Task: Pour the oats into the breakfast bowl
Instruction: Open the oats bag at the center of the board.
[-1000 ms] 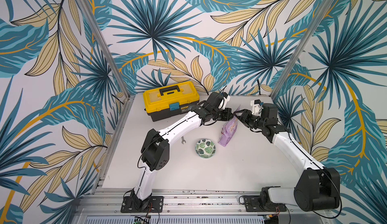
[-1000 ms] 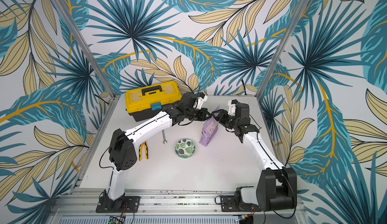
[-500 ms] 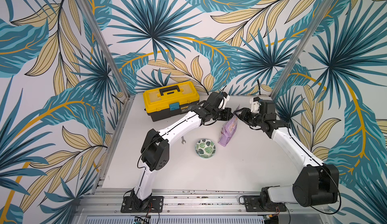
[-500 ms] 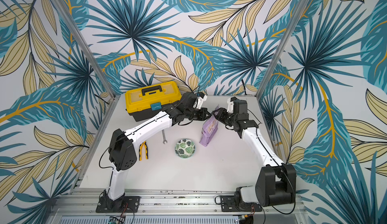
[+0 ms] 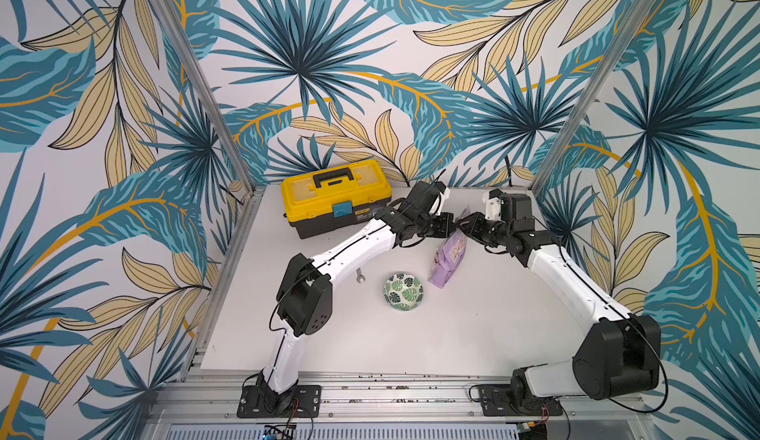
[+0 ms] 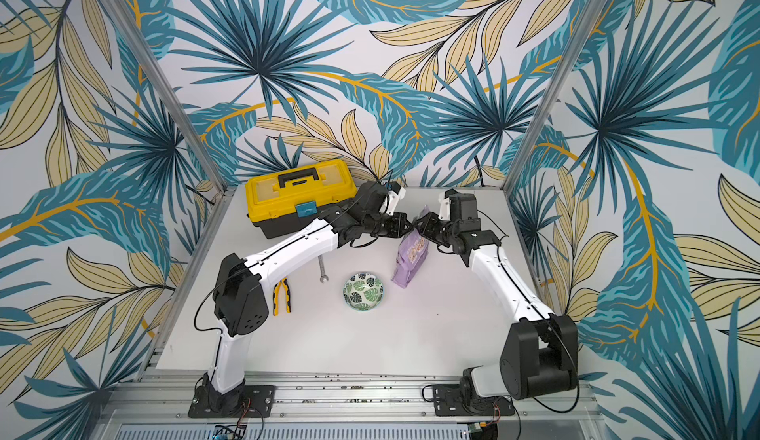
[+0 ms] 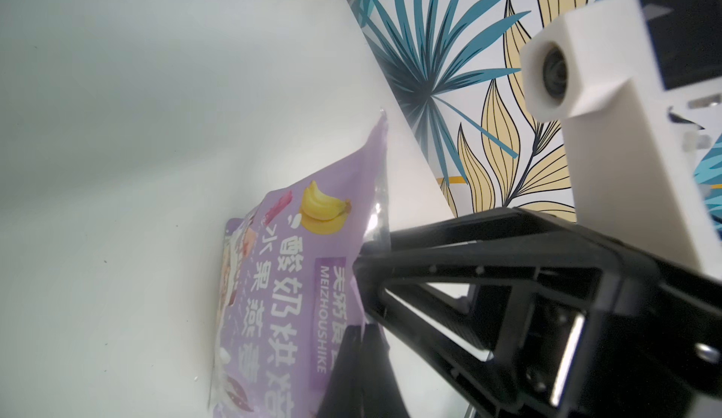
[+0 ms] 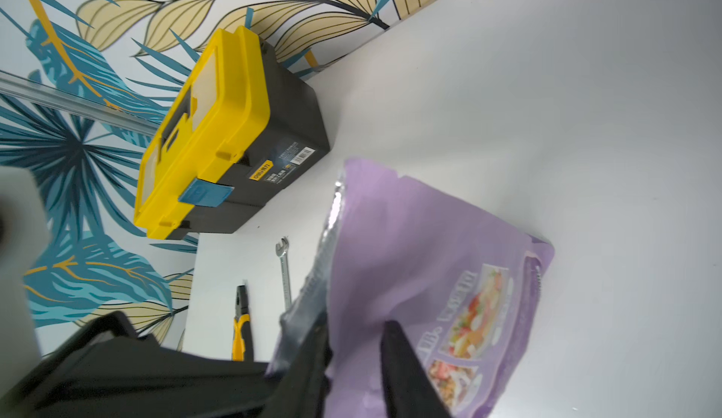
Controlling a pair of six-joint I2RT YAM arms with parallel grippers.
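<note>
**Two arms meet over oat pouch in leaf-papered cell**

We found a plain white table (image 5: 473, 335) boxed in on three sides by walls papered with teal and sand-coloured palm leaves. Aluminium posts rose at the back corners and a slotted metal rail ran along the frame's lower edge. A yellow toolbox (image 5: 335, 197) sat at the back of the table, left of centre.

In both top views the lilac oat pouch (image 5: 448, 259) stood tall at mid-frame. The breakfast bowl (image 5: 403, 290) rested on the table just beside it, to the lower left of its base, its leaf print showing inside.

The left gripper (image 5: 452, 227) was clamped tight on the pouch's top edge. The right gripper (image 8: 355, 330) met it there, fingers narrow with foil between them; whether they pinched it we could not tell.

The oats lay out of sight behind the foil, and whether the pouch's base touched the table was unclear. The left arm covered most of a wrench (image 5: 359, 276). In a top view, yellow-handled pliers (image 6: 281, 296) peeked out beside that arm's elbow.
</note>
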